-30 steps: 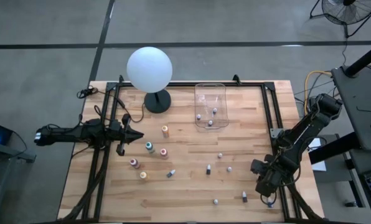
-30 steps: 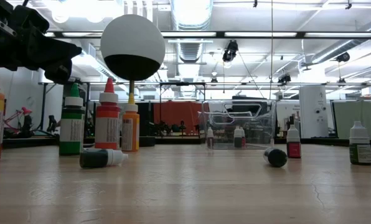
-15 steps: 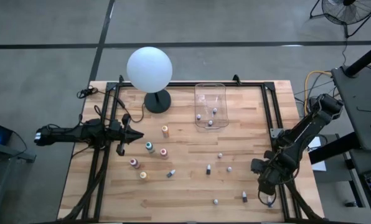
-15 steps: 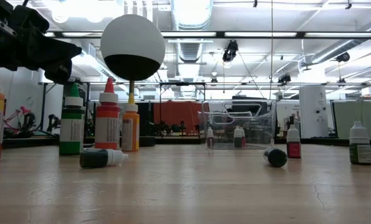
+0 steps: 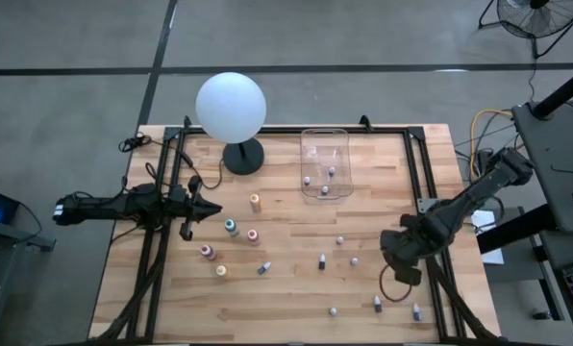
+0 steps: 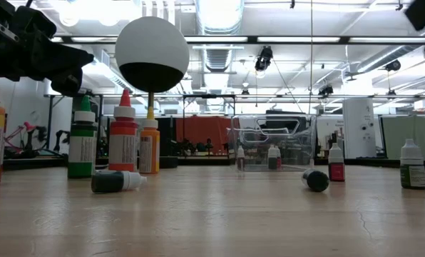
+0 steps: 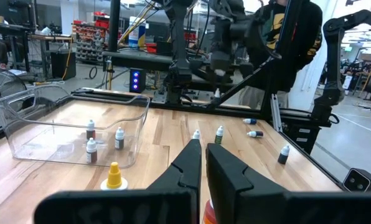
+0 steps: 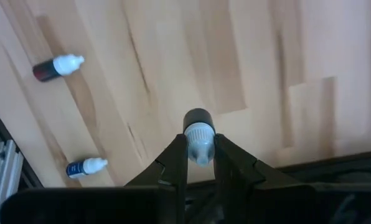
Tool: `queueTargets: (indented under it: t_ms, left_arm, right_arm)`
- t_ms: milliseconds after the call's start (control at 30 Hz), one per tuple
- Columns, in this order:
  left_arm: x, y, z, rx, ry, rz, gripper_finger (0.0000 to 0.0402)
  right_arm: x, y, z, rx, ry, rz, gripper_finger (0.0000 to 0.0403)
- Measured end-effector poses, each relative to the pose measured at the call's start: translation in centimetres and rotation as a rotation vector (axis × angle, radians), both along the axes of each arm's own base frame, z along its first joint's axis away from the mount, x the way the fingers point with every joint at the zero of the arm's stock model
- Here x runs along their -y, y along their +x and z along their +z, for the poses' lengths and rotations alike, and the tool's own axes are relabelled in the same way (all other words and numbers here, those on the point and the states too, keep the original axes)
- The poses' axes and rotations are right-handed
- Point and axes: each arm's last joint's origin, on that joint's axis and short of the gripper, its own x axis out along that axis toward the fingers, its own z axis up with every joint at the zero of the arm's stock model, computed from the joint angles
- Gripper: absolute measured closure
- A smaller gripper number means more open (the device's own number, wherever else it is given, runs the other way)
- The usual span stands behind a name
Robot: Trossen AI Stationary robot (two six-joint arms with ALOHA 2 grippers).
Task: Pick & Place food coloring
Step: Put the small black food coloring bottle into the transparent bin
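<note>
Right gripper (image 8: 200, 163): its two dark fingers are pinching a small dropper bottle (image 8: 198, 138) by its pale ribbed cap, the dark round body pointing away toward the table; in the high view this gripper (image 5: 394, 252) is hanging over the right side of the table.
Left gripper (image 7: 201, 160): its matte black fingers are pressing together with nothing between them; in the high view it (image 5: 212, 208) is resting over the left side of the table, pointing inward.
Table (image 5: 296, 308): pale butcher-block planks with visible grain, framed by black rails.
Loose bottles: larger ones, among them an orange one (image 5: 255, 202), a teal one (image 5: 231, 227) and a pink one (image 5: 253, 235), are standing left of centre; small dark-and-white ones, such as one (image 5: 322, 260) near the middle, are lying scattered to the right.
Bin (image 5: 325, 144): clear, glossy, rounded-corner plastic at the far centre, holding a few small bottles (image 5: 331, 173).
Lamp (image 5: 231, 106): a smooth white globe on a dark round base, beside the bin.
Clearest in the right wrist view: the grip itself, plus two small bottles lying on their sides, one dark red (image 8: 56, 66), one blue (image 8: 86, 167).
Clearest in the low view: which bottles are standing upright, like the red-capped one (image 6: 124, 137), and a dark one lying flat (image 6: 118, 181).
Only in the left wrist view: a person in dark clothing (image 7: 294, 37) standing beyond the table.
</note>
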Motion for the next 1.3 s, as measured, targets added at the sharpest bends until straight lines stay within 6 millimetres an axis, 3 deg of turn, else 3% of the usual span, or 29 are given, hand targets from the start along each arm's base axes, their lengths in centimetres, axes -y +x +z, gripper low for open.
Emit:
queueTargets:
  t_ms: [600,867,1300]
  left_arm:
    - [0.0,0.0,0.0,0.000,0.000,0.000,0.0401]
    - [0.0,0.0,0.0,0.000,0.000,0.000,0.0401]
    - [0.0,0.0,0.0,0.000,0.000,0.000,0.0401]
  right_arm:
    - [6.4,3.9,5.9,0.068,-0.055,0.006,0.0348]
    - [10.2,6.8,6.7,0.058,-0.079,0.015,0.0348]
    - [18.3,11.4,6.6,0.064,-0.101,0.030,0.0348]
